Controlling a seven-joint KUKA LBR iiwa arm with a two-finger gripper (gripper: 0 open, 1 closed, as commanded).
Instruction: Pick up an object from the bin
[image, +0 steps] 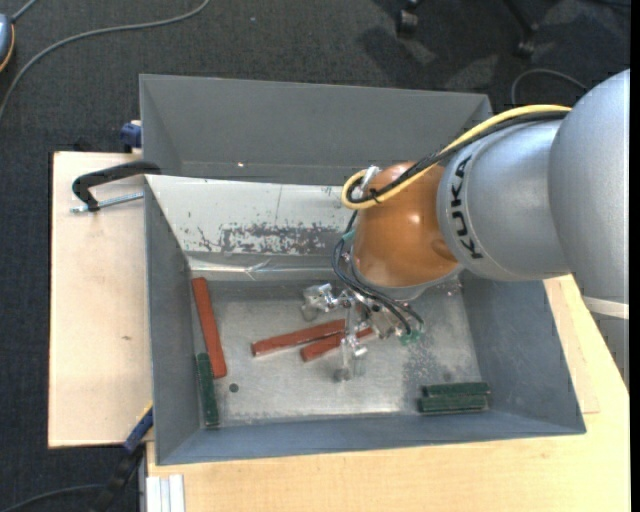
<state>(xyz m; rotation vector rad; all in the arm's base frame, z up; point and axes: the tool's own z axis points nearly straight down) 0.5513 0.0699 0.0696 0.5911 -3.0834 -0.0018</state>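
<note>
The gripper (338, 332) is being seen low over the middle of the bin (300, 130), with its fingers spread: one is standing on the far side and one on the near side of the right ends of two sticks lying close together on the floor. Nothing is being pinched yet, as far as can be judged. The shorter red-brown stick (322, 349) is lying most squarely between the fingers, with the longer red-brown stick (290, 343) just beside it on the left. For a clean pick, the fingers are probably best being closed across the narrow width of one stick alone, low enough to grip its sides, so that the neighbour is not being caught or dragged. Three red-brown sticks are being counted in all, the third stick (207, 325) lying along the left wall. Three green blocks are also being counted, the left green block (207, 390) in the near left corner and the other two side by side near the right.
</note>
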